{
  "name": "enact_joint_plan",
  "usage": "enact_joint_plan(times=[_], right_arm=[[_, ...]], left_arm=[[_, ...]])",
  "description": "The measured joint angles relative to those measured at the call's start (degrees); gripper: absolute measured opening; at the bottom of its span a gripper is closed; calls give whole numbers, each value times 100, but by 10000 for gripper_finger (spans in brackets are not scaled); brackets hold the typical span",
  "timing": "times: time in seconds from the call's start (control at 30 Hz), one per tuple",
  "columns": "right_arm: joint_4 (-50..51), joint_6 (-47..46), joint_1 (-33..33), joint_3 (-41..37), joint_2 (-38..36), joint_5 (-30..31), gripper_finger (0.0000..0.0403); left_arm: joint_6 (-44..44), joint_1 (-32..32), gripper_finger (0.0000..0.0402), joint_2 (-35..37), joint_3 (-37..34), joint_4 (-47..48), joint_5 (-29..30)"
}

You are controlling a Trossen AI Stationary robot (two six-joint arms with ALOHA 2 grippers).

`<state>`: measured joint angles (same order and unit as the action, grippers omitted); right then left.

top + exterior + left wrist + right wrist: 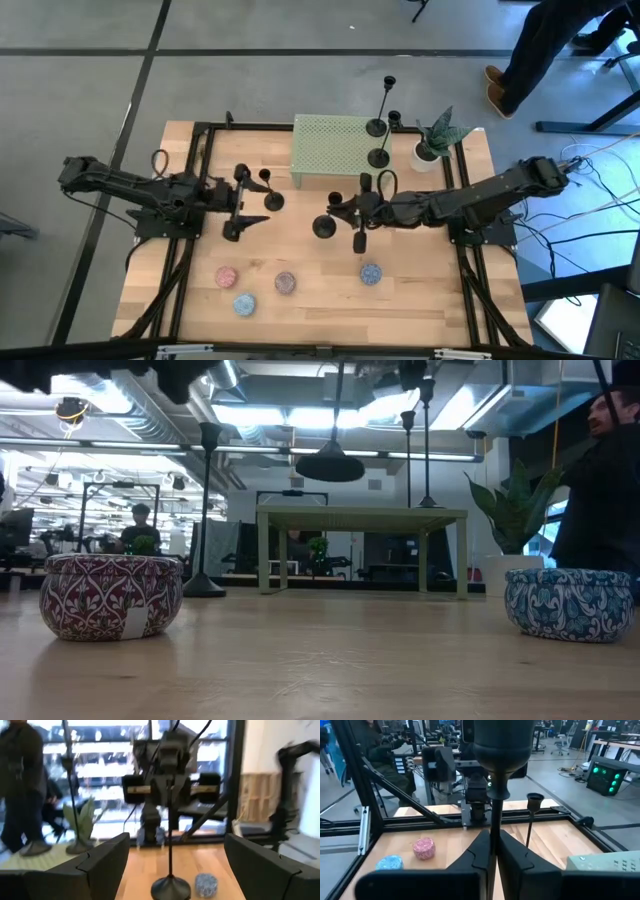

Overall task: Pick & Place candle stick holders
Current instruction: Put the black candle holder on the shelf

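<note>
A: Left side status?
B: The left gripper (243, 207) is hovering, fingers apart, beside a tall holder (272, 197) on the table (420, 290).
A: Right side?
B: The right gripper (340, 213) is clamping a lifted holder's (325, 226) stem; two holders (378, 140) are standing on the green stand (325, 150)

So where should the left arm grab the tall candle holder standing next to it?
Probably the tall holder by its thin stem, midway up, with the left end effector coming in level from its own side. It stands upright, and its flat base looks too wide to pinch.
</note>
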<state>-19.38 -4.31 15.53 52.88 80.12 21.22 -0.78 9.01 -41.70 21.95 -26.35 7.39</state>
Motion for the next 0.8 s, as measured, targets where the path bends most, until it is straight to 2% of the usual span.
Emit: enact_joint_plan(times=[0.13,0.4,0.63,0.8], right_arm=[[-170,21,-75,0,50,-253,31],[-183,26,-85,0,50,-290,25],[-185,26,-89,0,50,-287,30],[-187,28,-89,0,50,-287,28]], left_arm=[[2,84,322,-901,514,9,448],[92,103,322,-2367,1609,4,517],[22,103,322,-3147,2312,100,478],[320,103,314,-3541,2581,165,445]])
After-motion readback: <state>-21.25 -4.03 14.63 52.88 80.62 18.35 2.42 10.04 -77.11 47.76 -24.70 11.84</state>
